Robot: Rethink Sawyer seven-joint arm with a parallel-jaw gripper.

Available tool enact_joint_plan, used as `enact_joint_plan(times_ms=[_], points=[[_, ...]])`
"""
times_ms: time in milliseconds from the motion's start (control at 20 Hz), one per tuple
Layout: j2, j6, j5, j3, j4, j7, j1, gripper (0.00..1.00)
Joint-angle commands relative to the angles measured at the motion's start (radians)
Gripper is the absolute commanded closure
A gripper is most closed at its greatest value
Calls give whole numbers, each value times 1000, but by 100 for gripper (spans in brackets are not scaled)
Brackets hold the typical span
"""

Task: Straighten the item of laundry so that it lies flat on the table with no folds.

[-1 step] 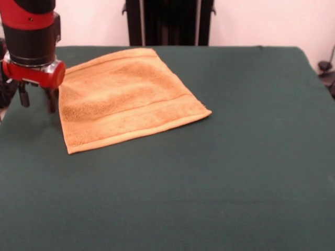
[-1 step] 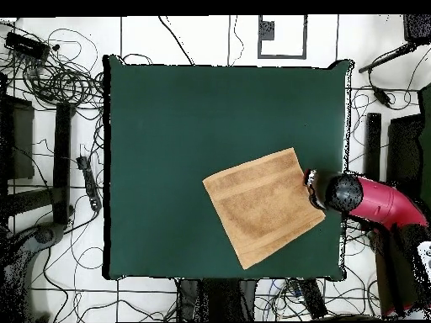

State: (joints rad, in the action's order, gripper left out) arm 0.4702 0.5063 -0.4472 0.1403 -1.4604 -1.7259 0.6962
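Lying spread out but still rucked at its left edge, the yellow-orange towel [image 1: 128, 99] sits in the upper left of the front view on the green table [image 1: 220, 172], turned at an angle to the table's edges, with a woven band running along its near side and nothing resting on it. At the front view's far left the gripper [image 1: 37, 99] hangs just beside the towel's left edge, its two dark fingers [image 1: 23, 97] spread apart and holding nothing. Seen from overhead, tangled cables [image 2: 59, 76] cover the floor [image 2: 168, 34] around the table.
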Motion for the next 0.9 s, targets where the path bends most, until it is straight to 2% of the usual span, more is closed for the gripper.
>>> enact_joint_plan(times_ms=[50,250,450,900], points=[[3,91,43,165,-83,92,17,0],[107,183,76,186,-128,104,19,0],[159,236,102,205,-149,106,22,0],[139,89,86,187,-195,-11,-17,0]])
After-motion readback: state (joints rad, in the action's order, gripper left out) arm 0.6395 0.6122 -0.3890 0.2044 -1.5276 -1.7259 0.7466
